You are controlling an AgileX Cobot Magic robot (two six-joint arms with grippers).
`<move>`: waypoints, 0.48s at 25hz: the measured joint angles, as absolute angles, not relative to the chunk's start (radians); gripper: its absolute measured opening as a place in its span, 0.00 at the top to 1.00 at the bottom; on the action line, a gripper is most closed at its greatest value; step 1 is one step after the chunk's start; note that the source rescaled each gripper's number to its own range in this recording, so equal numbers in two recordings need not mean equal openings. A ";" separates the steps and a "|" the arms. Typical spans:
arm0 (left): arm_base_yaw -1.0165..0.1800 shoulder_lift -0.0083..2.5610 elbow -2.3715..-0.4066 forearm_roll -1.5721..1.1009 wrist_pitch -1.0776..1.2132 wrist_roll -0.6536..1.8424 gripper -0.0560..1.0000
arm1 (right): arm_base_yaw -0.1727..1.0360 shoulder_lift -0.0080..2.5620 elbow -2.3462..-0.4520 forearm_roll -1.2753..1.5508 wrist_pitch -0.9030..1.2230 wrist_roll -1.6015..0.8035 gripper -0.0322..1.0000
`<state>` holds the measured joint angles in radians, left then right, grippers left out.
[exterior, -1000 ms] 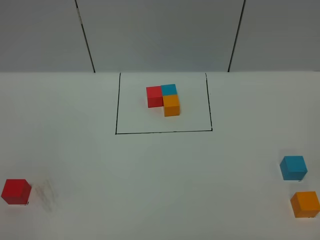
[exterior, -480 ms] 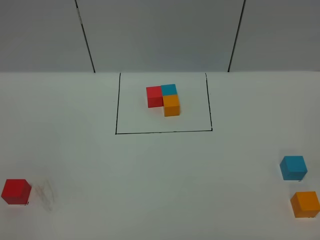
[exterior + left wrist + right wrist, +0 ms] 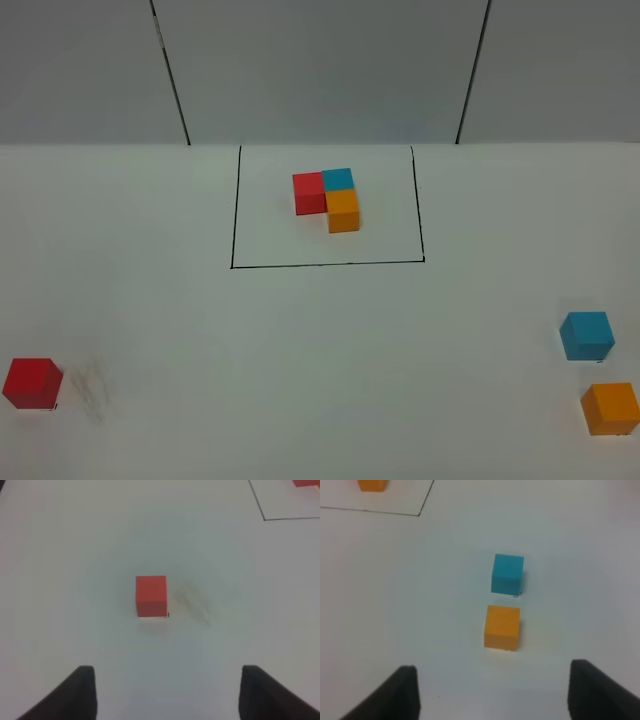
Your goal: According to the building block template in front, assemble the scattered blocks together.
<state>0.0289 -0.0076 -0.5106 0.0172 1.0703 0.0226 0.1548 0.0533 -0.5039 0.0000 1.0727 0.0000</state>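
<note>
Nothing has been moved since earlier; the red block, at near left, should be ahead of the spread, empty left gripper, the right gripper being likewise spread and empty.

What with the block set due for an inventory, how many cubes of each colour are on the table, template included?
Red: 2, the template's red cube and the loose red cube
Blue: 2, the template's blue cube and the loose blue cube
Orange: 2, the template's orange cube and the loose orange cube
Total: 6
</note>
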 joint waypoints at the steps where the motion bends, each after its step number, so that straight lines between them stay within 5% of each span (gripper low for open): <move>1: 0.029 -0.008 -0.511 0.034 1.070 0.009 0.06 | 0.155 0.053 -0.504 0.000 1.073 0.000 0.64; 12: 0.029 0.128 -0.607 0.084 1.067 -0.010 0.06 | 0.155 0.053 -0.504 0.000 1.073 0.000 0.64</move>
